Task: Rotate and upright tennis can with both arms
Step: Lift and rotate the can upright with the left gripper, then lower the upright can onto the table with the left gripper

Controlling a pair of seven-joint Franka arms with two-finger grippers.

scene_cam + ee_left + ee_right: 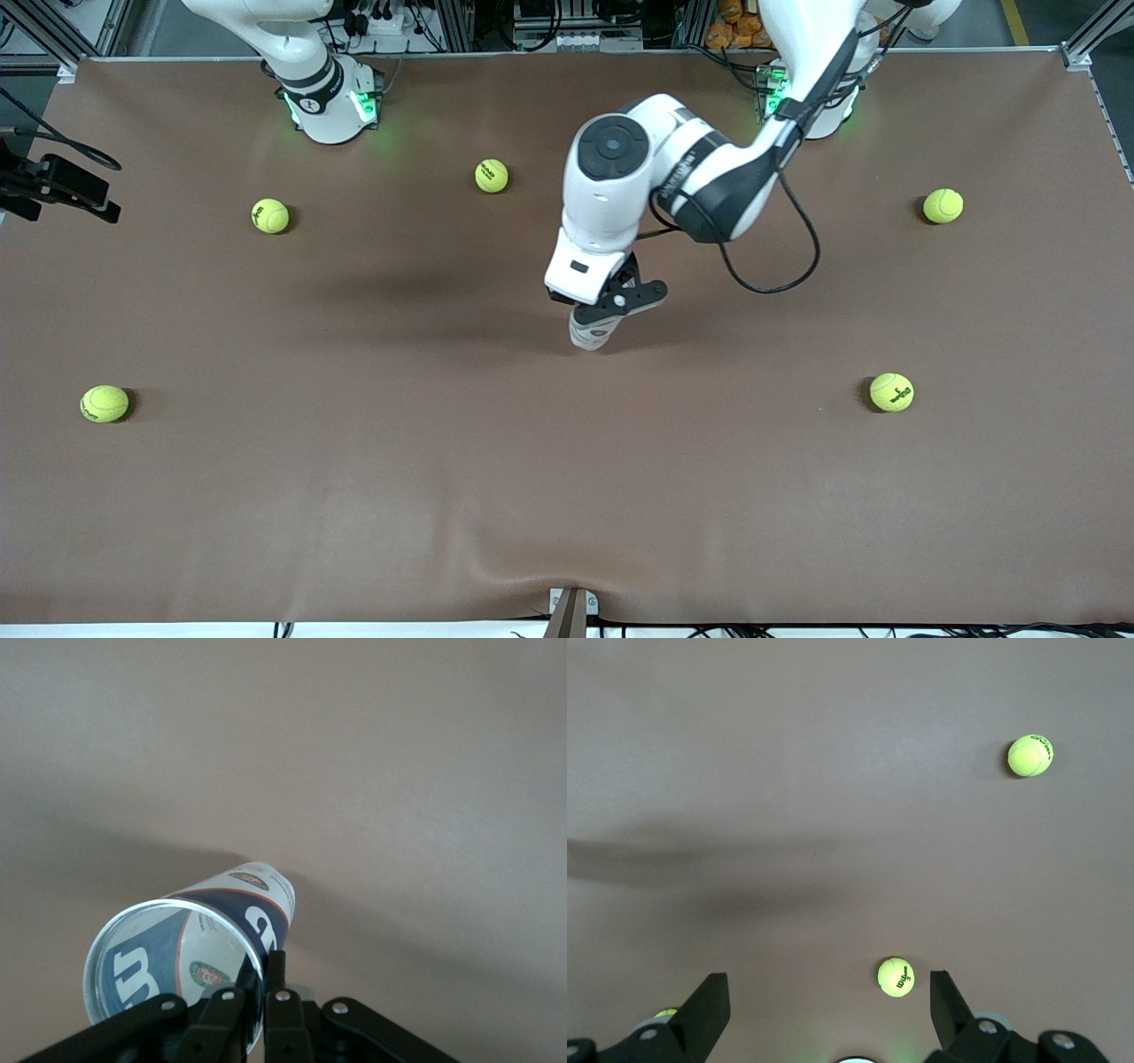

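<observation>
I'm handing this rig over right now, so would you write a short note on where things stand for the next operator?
Left gripper: shut on the rim of the tennis can, over the middle of the table.
Right gripper: open, holding nothing; that arm waits at its own end of the table.
Tennis can: open end at the left gripper, its other end down at the tabletop, tilted in the left wrist view; whether it touches the surface is unclear.
Five tennis balls, such as one, lie scattered around.
Done: can gripped and raised by the left arm.
Left: set it fully upright and release.
</observation>
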